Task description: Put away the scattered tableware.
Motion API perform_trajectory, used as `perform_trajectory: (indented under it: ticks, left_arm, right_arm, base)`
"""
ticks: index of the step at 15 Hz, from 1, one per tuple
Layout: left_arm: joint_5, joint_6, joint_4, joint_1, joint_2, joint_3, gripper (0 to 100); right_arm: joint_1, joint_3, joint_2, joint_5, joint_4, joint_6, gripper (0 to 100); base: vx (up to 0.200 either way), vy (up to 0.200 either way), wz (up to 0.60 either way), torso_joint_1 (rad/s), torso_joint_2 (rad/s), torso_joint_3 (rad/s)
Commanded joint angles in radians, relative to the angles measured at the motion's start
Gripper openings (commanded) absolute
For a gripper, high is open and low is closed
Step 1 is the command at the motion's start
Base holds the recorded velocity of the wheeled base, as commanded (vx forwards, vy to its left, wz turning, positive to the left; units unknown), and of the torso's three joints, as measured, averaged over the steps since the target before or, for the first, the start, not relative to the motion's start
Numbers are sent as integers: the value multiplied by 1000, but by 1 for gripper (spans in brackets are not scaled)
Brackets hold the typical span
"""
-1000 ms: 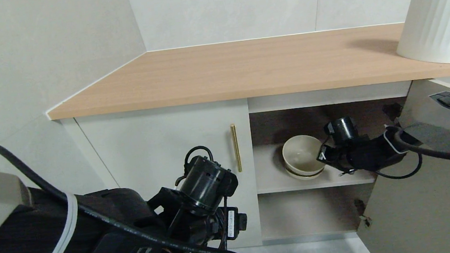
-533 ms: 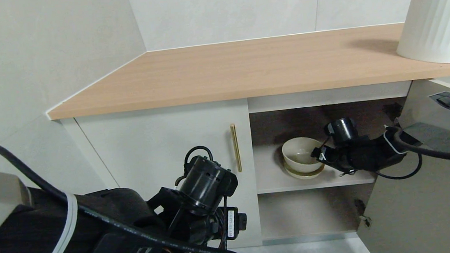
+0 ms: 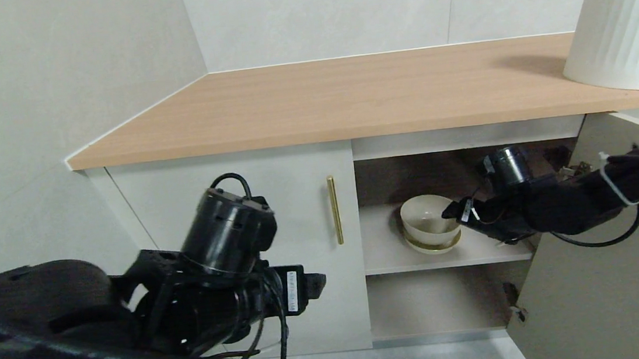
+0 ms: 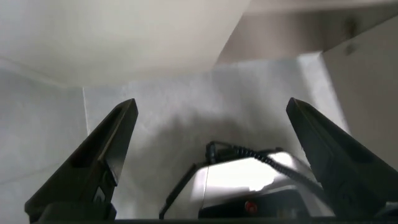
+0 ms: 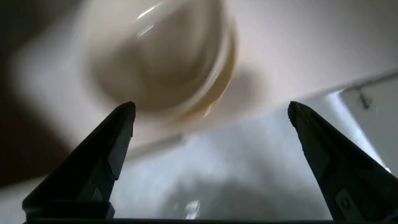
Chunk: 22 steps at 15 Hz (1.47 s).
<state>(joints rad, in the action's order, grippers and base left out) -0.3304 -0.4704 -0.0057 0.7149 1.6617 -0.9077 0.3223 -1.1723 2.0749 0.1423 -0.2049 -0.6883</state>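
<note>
A cream bowl (image 3: 426,220) sits upright on a second dish (image 3: 432,246) on the upper cabinet shelf (image 3: 388,249). My right gripper (image 3: 450,212) hovers just to the right of the bowl's rim, open and holding nothing. In the right wrist view the bowl (image 5: 163,57) lies beyond the spread fingers of that gripper (image 5: 210,115), apart from them. My left gripper (image 3: 313,284) hangs in front of the shut left cabinet door, low and left of the shelf. In the left wrist view this gripper (image 4: 211,112) is open over the floor with nothing in it.
The left door (image 3: 227,200) is shut and has a gold handle (image 3: 334,210); the right door (image 3: 599,281) stands swung open. A lower shelf (image 3: 431,303) lies beneath the bowls. On the wooden countertop (image 3: 346,95) stands a white ribbed container (image 3: 626,15) at the right.
The bowl went from tilted beside the right gripper to resting flat on the dish. The right arm has lifted a little. The left arm has risen and shifted left.
</note>
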Motion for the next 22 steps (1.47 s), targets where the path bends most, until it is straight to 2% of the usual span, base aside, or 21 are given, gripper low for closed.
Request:
perform_trajectory:
  ticks: [1, 2, 5, 7, 10, 13, 22]
  left_arm:
    - [10, 56, -2, -26, -220, 87, 100]
    - [21, 84, -2, -51, -270, 135, 100]
    - [27, 92, -3, -98, -382, 225, 100]
    - [27, 93, -2, -114, -435, 227, 100]
    - [25, 95, -3, -118, -430, 224, 100]
    - [25, 93, -3, -117, -412, 228, 100]
    - [25, 95, -3, -106, -410, 230, 100]
  right_arm:
    - [35, 171, -358, -95, 110, 49, 100]
    - [52, 214, -447, -116, 160, 79, 100]
    - [142, 333, -647, -119, 194, 153, 100]
    - [182, 401, -730, -118, 217, 200, 100]
    - [228, 464, -731, -106, 226, 227, 100]
    - [231, 468, -743, -96, 229, 230, 100]
    - [231, 473, -751, -90, 242, 243, 100]
  base:
    - [0, 0, 0, 0, 0, 0]
    - [0, 0, 0, 0, 0, 0]
    - [0, 0, 0, 0, 0, 0]
    - [0, 0, 0, 0, 0, 0]
    - [0, 0, 0, 0, 0, 0]
    - [0, 0, 0, 0, 0, 0]
    - [-200, 0, 0, 3, 1, 0]
